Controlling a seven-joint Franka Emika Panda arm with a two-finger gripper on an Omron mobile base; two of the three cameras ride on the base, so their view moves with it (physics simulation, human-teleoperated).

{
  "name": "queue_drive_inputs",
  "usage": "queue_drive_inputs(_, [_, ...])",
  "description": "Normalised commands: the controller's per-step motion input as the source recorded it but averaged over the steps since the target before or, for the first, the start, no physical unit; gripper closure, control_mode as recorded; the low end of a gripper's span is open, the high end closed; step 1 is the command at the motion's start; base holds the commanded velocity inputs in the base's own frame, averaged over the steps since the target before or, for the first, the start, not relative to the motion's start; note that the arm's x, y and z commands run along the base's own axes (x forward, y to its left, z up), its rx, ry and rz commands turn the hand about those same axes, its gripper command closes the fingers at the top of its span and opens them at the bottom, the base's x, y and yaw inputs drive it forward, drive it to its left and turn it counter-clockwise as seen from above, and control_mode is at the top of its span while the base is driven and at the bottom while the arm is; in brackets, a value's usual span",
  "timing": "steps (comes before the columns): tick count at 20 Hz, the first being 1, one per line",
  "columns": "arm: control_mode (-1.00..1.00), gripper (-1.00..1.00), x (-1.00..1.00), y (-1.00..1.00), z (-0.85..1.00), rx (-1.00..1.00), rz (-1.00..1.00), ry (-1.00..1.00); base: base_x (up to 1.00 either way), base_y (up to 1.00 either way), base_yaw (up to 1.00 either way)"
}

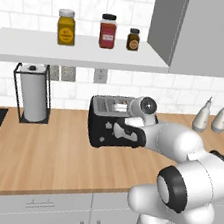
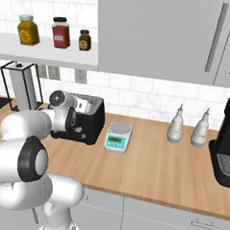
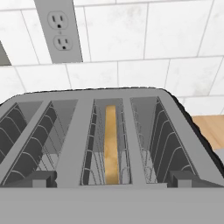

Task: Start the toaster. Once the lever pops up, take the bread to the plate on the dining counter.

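The two-finger gripper [image 3: 112, 179] hangs just above the front edge of the black boxy toaster with the silvery slotted top [image 3: 109, 131], its two small dark finger tips [image 3: 40, 178] standing wide apart at either side of the hand view with nothing between them; from the base cameras the hand lies in front of the toaster and the fingers themselves are hidden behind the white wrist, so the spread shows from the hand camera alone.

The toaster has four long slots lined with thin wire racks; the thin slice of pale tan bread with a darker crust edge [image 3: 111, 146] stands upright and edge-on in the third slot from the left, sunk down between the racks; the other three slots hold only their wires; in the left base view a pale scrap [image 1: 120, 106] shows at the toaster's top, too small to read clearly; the toaster's front and its controls are largely covered by the arm in both base views.

The toaster sits on the light-wood counter [image 1: 51, 161] against the white tiled wall, below a grey wall outlet [image 3: 59, 30]; to its left stands a paper towel roll in a black wire holder [image 1: 34, 93]; to its right, close beside it, lies a small white-and-teal scale [image 2: 118, 136]; farther right stand two pale grey bottles [image 2: 176, 124], and a black coffee machine [image 2: 226, 148] is cut off by the frame edge; three jars [image 1: 107, 31] rest on the white shelf above.
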Motion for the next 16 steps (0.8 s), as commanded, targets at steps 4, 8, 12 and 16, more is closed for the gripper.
queue_drive_inputs(4, [-1.0, -1.0, 0.0, 0.0, 0.0, 0.0, 0.0, 0.0, 0.0, 0.0, 0.0])
queue_drive_inputs(8, [-1.0, -1.0, 0.0, 0.0, 0.0, 0.0, 0.0, 0.0, 0.0, 0.0, 0.0])
queue_drive_inputs(12, [-1.0, -1.0, 0.0, 0.0, 0.0, 0.0, 0.0, 0.0, 0.0, 0.0, 0.0])
queue_drive_inputs(16, [-1.0, -1.0, 0.0, 0.0, 0.0, 0.0, 0.0, 0.0, 0.0, 0.0, 0.0])
